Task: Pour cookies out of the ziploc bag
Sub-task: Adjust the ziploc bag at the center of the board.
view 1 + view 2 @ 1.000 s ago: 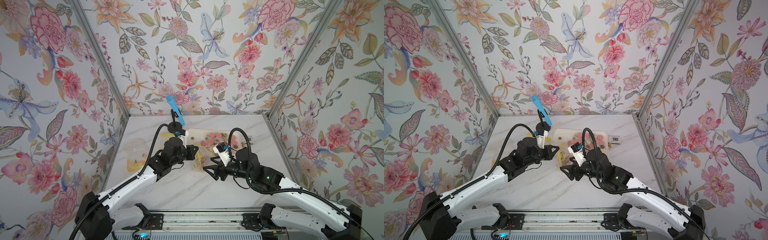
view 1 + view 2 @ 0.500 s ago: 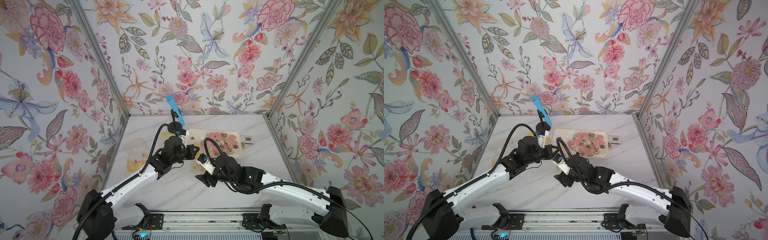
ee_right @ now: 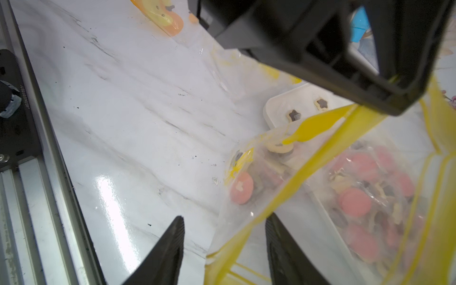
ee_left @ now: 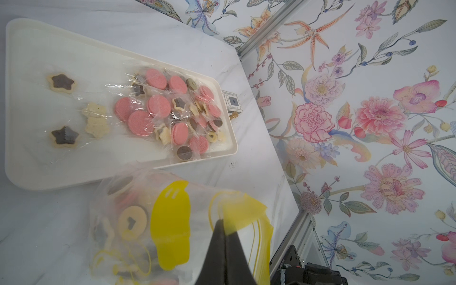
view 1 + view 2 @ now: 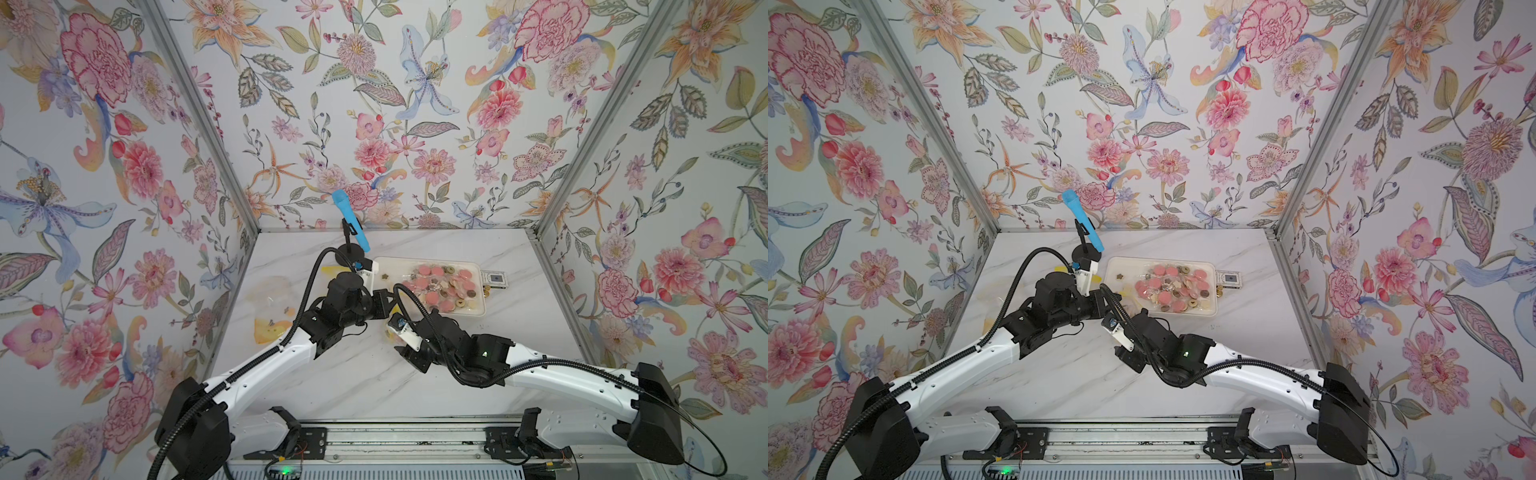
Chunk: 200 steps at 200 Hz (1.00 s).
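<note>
1. Pink, brown and beige cookies (image 5: 1167, 286) are lying heaped in a white tray (image 5: 1115, 266) at far centre-right.
2. A blue microphone (image 5: 1081, 220) is leaning on its stand just left of it.
3. The left arm (image 5: 967, 365) and right arm (image 5: 1258, 374) are converging at the tray's near left corner, the ziploc bag (image 5: 1128, 300) showing faintly between them.

The right gripper (image 3: 224, 219) no longer hangs over the tray (image 5: 384, 266). The tray now lies ahead of its tips, and the left gripper (image 4: 223, 220) is close in front of them. Its jaws stand narrower than a second ago, with the lower yellow edge of the ziploc bag (image 3: 249, 158) between them. The cookies (image 5: 441, 286) its arm covered now show uncovered.
</note>
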Motion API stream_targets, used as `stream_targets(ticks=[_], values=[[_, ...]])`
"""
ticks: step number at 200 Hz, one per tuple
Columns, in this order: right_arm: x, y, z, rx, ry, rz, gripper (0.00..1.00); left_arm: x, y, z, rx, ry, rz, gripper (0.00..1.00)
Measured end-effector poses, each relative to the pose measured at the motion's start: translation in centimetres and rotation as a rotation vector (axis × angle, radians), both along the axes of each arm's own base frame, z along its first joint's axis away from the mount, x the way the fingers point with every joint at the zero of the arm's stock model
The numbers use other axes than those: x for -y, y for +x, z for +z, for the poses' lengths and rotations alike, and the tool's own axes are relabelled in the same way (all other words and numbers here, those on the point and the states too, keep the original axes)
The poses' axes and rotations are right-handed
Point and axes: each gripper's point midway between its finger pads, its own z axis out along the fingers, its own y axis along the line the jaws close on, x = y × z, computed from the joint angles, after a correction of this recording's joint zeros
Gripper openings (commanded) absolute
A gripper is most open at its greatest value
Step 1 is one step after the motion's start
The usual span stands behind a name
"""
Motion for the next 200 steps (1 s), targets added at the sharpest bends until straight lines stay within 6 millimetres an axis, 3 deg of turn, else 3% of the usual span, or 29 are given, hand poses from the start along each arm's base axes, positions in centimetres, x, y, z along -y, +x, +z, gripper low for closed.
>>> stream_targets(ticks=[87, 105, 138, 166, 200], values=[[0.2, 0.7, -0.9, 0.018, -0.022, -0.042, 0.02, 0.0, -0.1, -0.3, -0.006, -0.012, -0.01, 0.08], [0.1, 0.9, -0.8, 0.019, -0.015, -0.053, 0.0, -0.1, 0.1, -0.4, -0.005, -0.016, -0.005, 0.17], [-0.2, 1.1, -1.1, -0.001, -0.007, -0.075, 0.0, -0.8, 0.4, -0.7, -0.004, -0.019, 0.014, 0.5], [-0.9, 1.4, 0.3, -0.021, 0.046, -0.109, 0.0, -1.9, 0.5, -0.4, 0.014, -0.019, 0.034, 0.69], [-1.7, 1.9, 3.2, -0.059, 0.141, -0.168, 0.0, -3.4, 0.8, 0.1, 0.033, -0.018, 0.065, 0.79]])
